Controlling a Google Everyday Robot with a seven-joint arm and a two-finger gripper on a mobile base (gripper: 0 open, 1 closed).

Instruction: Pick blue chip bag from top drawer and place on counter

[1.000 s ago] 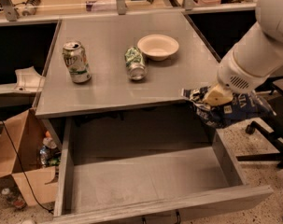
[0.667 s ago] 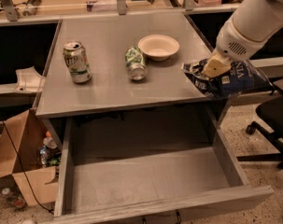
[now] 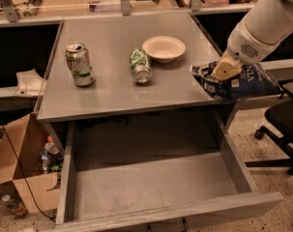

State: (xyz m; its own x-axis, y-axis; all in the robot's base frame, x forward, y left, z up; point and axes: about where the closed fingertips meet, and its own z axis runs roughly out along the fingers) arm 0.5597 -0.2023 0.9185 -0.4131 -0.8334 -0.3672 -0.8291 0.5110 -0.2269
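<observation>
Since a second ago the end effector (image 3: 224,70) has lifted the blue chip bag (image 3: 245,84) to the right edge of the table (image 3: 112,93). It pinches the bag's top. The bag's white lettering is unreadable. The top drawer (image 3: 151,187) stands open below.

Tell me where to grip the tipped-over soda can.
Probably its curved middle, from above: the tipped soda can lies on its side on the counter, ends toward and away from the camera, so close across its width. The gripper holds the blue chip bag at the counter's right edge.
</observation>
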